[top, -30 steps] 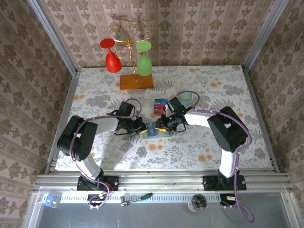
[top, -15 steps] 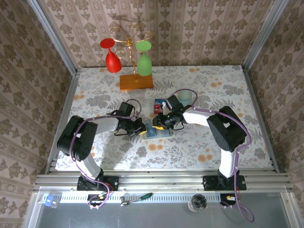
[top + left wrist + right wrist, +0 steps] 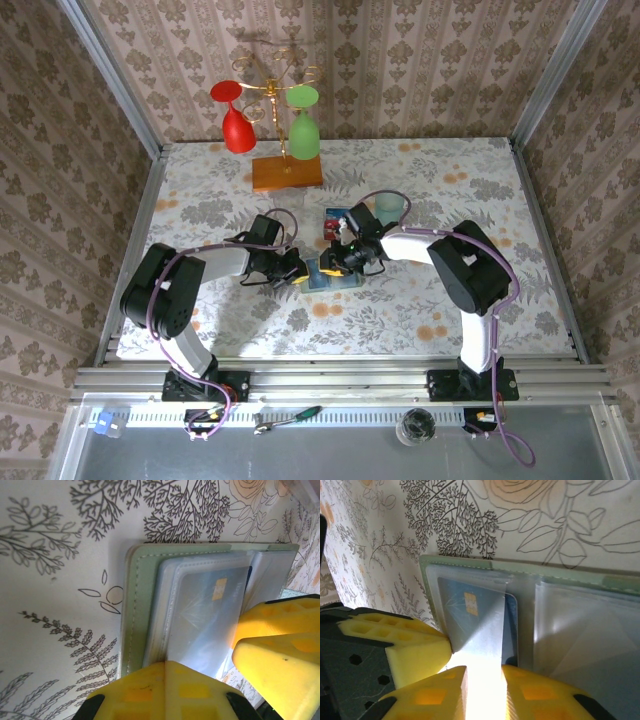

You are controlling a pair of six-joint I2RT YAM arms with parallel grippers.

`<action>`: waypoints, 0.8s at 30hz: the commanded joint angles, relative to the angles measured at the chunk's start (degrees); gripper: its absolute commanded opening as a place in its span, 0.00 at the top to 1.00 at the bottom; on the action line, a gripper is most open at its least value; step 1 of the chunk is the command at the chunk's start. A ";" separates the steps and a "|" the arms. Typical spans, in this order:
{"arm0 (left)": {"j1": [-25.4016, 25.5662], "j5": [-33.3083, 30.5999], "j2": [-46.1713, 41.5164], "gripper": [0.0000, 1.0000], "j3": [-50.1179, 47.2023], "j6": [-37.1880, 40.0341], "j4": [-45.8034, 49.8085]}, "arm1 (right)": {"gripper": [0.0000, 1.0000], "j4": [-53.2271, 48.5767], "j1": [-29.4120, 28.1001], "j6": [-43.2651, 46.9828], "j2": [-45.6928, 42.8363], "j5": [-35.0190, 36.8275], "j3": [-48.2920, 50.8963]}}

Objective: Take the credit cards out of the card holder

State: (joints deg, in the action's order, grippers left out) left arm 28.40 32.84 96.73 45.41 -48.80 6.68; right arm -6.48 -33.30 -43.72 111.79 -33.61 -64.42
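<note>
Where my two arms meet in the top view, the card holder point(image 3: 330, 274) lies open on the table point(image 3: 420, 300), left pincer point(image 3: 298, 272) and right pincer point(image 3: 335, 262) at it. On the left wrist view, my left pincer is clenched at the holder's edge. On the right wrist view, my right fingers point(image 3: 530, 685) stand narrowly apart over a blue credit card point(image 3: 470, 615) in its sleeve. I cannot tell if they pinch it.

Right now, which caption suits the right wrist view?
Right gripper poised at a blue credit card in the open card holder.
</note>
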 commanded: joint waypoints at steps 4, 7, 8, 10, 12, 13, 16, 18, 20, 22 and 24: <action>-0.45 -1.04 1.01 1.00 -0.40 1.33 2.55 | 0.79 -1.44 -0.93 0.24 1.71 -2.02 -2.34; -0.42 -1.11 0.96 1.00 -0.71 1.25 2.19 | 0.77 -4.58 -0.98 1.19 2.35 -0.73 -3.29; -0.45 -1.12 0.86 1.00 -0.76 1.10 2.07 | 0.76 -5.73 -0.98 1.58 2.51 -0.07 -3.59; -0.45 -1.03 0.75 1.00 -0.94 1.00 1.85 | 0.75 -7.47 -0.98 2.29 2.56 0.82 -3.98; -0.45 -0.94 0.66 1.00 -0.94 0.98 1.71 | 0.74 -8.86 -0.98 2.89 2.36 1.84 -4.13; -0.45 -0.98 0.67 1.00 -0.97 0.98 1.74 | 0.74 -9.51 -1.00 3.07 2.14 2.56 -4.12; -0.54 -0.97 0.75 1.00 -0.84 1.06 1.74 | 0.74 -10.96 -1.06 3.74 1.54 4.03 -4.22; -0.54 -0.85 0.92 1.00 -0.84 1.07 1.76 | 0.74 -11.56 -1.07 4.04 1.35 4.63 -4.36; -0.54 -0.69 1.04 1.00 -0.60 1.16 1.76 | 0.74 -11.92 -1.07 4.30 1.10 5.07 -4.38; -0.55 -0.67 1.01 1.00 -0.58 1.16 1.76 | 0.74 -12.37 -1.11 4.68 1.02 5.56 -4.57; -0.62 -0.74 0.92 1.00 -0.59 1.17 1.85 | 0.74 -12.85 -1.11 5.11 0.76 6.21 -4.74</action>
State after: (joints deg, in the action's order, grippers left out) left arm 28.38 32.99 96.73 45.39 -48.82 6.63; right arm -14.61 -34.04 -40.25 113.23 -31.20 -68.38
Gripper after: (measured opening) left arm 0.050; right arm 0.264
